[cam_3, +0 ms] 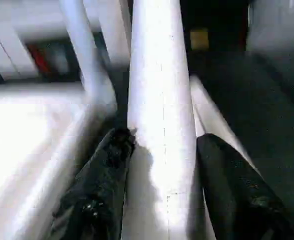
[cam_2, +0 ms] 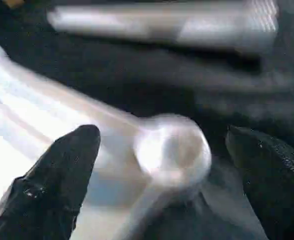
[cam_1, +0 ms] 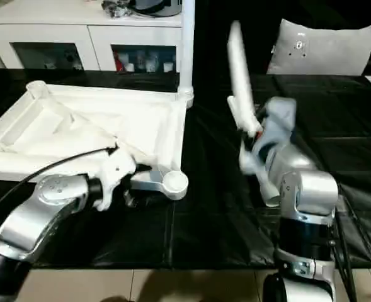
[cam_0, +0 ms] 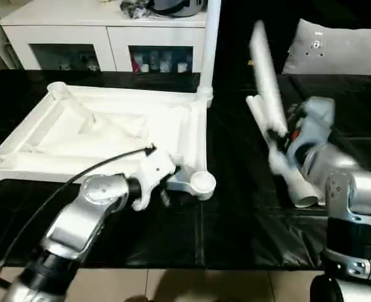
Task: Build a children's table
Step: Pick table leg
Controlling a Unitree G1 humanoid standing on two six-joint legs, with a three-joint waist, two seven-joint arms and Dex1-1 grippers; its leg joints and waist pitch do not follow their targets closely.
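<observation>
The white table top (cam_0: 109,129) lies underside up on the black-covered surface, ribs showing. One white leg (cam_0: 209,44) stands upright in its far right corner socket. My left gripper (cam_2: 161,140) is open, its black fingers (cam_2: 62,170) on either side of the near right corner socket (cam_0: 202,182). My right gripper (cam_3: 164,145) is shut on a second leg (cam_0: 265,75), held lifted and tilted above the surface to the right of the top. Another leg (cam_0: 295,185) lies flat on the black cover beneath it.
A white cabinet (cam_0: 103,38) with glass doors stands behind the work surface. A grey cushion (cam_0: 336,47) rests at the back right. A black cable (cam_0: 78,173) runs along my left forearm. The black cover's front edge (cam_0: 172,267) meets a tiled floor.
</observation>
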